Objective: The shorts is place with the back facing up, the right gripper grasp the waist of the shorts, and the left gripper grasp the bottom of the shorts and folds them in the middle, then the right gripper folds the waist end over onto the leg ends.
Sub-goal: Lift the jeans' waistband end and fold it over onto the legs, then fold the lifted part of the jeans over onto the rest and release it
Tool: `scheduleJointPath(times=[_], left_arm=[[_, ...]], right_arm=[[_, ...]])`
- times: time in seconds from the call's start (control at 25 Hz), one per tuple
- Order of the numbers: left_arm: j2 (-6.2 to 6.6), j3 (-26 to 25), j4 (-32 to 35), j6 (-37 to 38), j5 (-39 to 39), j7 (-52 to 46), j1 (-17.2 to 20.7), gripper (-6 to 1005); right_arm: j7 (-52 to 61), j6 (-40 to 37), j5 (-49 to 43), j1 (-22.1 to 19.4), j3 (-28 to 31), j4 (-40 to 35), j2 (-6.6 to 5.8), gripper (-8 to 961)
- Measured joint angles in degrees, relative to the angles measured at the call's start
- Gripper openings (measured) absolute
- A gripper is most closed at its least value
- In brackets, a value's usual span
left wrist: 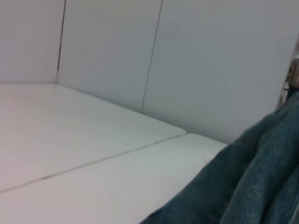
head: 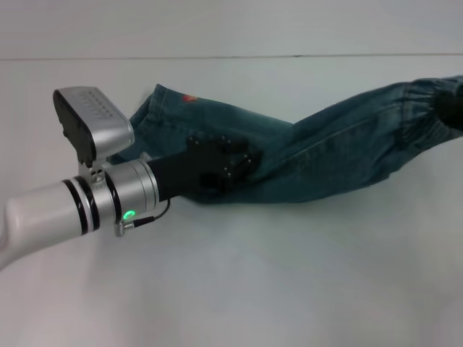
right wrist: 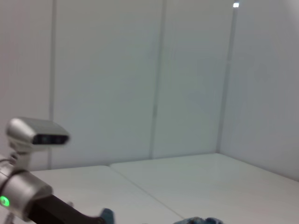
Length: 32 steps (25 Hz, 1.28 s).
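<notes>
The blue denim shorts lie folded lengthwise into a long band across the white table. Their gathered waist points right and the leg ends point left. My left gripper, black, sits on the leg part near the band's lower edge and is closing on the fabric. My right gripper shows only as a dark patch at the right border, shut on the waist. The denim runs between them. In the left wrist view the shorts fill the near corner. A strip of the shorts shows in the right wrist view.
A small red mark sits on the leg end. White wall panels stand behind the table. The left arm with its green light shows in the right wrist view. Bare tabletop lies in front of the shorts.
</notes>
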Motion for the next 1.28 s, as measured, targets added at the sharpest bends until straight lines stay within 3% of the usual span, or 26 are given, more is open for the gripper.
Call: scheduleJointPath(times=[0.28, 0.52, 1.0, 1.28], left_arm=[[0.0, 2.03, -1.74, 1.66, -1.79, 1.6, 0.36, 172], [0.0, 2.37, -1.18, 5.0, -1.28, 1.64, 2.39, -3], [0.0, 3.51, -1.52, 6.16, -1.43, 1.81, 5.19, 1], [0.16, -4.71, 3.04, 8.93, -1.93, 7.08, 11.94, 1]], right_arm=[[1.93, 1.47, -0.3, 2.5, -4.53, -1.19, -0.09, 35], [3.61, 4.38, -0.81, 6.31, -7.63, -1.28, -0.48, 40], [7.14, 11.49, -2.94, 16.15, -17.18, -1.19, -0.5, 65], [8.08, 19.77, -4.08, 21.23, -24.31, 2.87, -0.41, 80]])
